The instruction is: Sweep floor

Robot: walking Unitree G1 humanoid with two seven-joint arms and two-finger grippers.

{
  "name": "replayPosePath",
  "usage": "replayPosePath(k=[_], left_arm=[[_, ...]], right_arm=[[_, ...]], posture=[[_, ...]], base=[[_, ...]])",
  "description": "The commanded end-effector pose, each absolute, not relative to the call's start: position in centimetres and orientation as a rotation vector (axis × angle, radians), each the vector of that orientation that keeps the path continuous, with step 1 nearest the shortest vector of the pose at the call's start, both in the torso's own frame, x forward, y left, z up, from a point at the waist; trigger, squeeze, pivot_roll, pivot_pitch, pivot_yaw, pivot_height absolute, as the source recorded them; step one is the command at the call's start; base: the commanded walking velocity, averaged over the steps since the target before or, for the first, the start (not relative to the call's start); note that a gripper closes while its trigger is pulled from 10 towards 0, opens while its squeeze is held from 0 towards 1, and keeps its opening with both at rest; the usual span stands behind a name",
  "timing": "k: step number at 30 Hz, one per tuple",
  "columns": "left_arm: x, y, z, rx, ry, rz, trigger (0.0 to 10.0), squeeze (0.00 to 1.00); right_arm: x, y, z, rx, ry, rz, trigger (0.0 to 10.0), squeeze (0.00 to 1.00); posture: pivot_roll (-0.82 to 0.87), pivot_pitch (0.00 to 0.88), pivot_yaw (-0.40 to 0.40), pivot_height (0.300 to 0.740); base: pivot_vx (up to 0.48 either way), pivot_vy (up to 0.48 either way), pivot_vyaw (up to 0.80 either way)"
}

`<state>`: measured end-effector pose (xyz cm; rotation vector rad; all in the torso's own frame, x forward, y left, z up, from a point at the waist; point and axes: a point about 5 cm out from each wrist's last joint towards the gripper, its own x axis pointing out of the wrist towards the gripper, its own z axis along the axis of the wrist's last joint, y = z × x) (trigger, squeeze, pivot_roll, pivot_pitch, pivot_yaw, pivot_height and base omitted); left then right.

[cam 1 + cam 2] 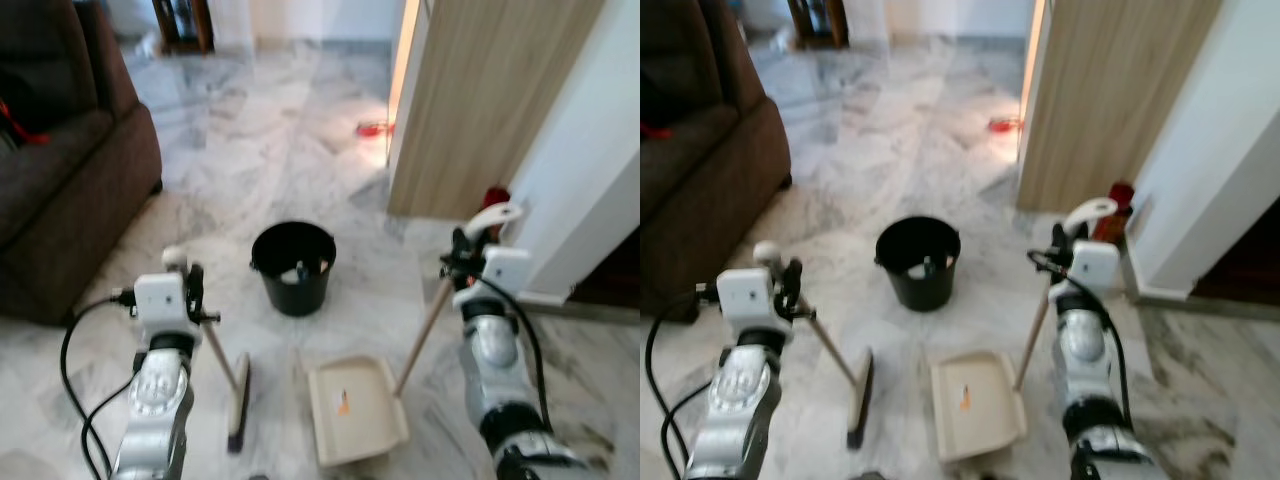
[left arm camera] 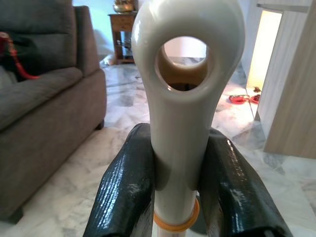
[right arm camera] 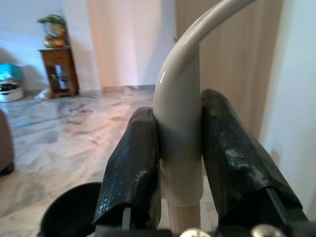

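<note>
The broom [image 1: 236,400] stands on the marble floor [image 1: 260,150] at about 7 o'clock from the black bucket [image 1: 293,266]. Its brush head lies lengthwise toward and away from the robot, and its wooden stick slants up toward 10 o'clock to a cream handle [image 2: 185,74] with a round hanging hole. The left gripper [image 2: 180,197] is clamped on that handle, one black finger on each side.

Just beside the broom, at 5 o'clock from the bucket, the cream dustpan [image 1: 355,408] lies flat on the floor. Its stick leans up toward 1 o'clock to a curved cream grip, on which the right gripper [image 3: 180,173] is clamped.

A brown sofa [image 1: 60,180] stands at 9 o'clock and a wooden door panel [image 1: 480,100] at 1 o'clock.
</note>
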<state>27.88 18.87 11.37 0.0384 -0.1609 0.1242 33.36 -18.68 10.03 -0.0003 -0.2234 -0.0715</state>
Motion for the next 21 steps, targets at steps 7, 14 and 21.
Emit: replayPosePath(k=[7,14,21], left_arm=[[28.4,19.2,12.2,0.069,-0.197,0.096,10.0,0.00],[29.1,19.4,12.1,0.087,-0.183,0.062,10.0,0.00],[29.5,19.4,12.0,0.092,-0.180,0.050,10.0,0.00]], right_arm=[[33.6,-18.3,10.5,0.014,-0.242,-0.078,10.0,0.00],[33.1,-17.5,10.1,0.025,-0.246,-0.084,10.0,0.00],[32.5,-17.1,9.4,0.037,-0.233,-0.096,10.0,0.00]], posture=[[0.10,0.064,0.050,0.740],[0.08,0.037,0.091,0.740],[0.05,0.010,0.092,0.740]], base=[[0.000,0.000,-0.61],[0.000,0.000,-0.80],[0.000,0.000,-0.80]])
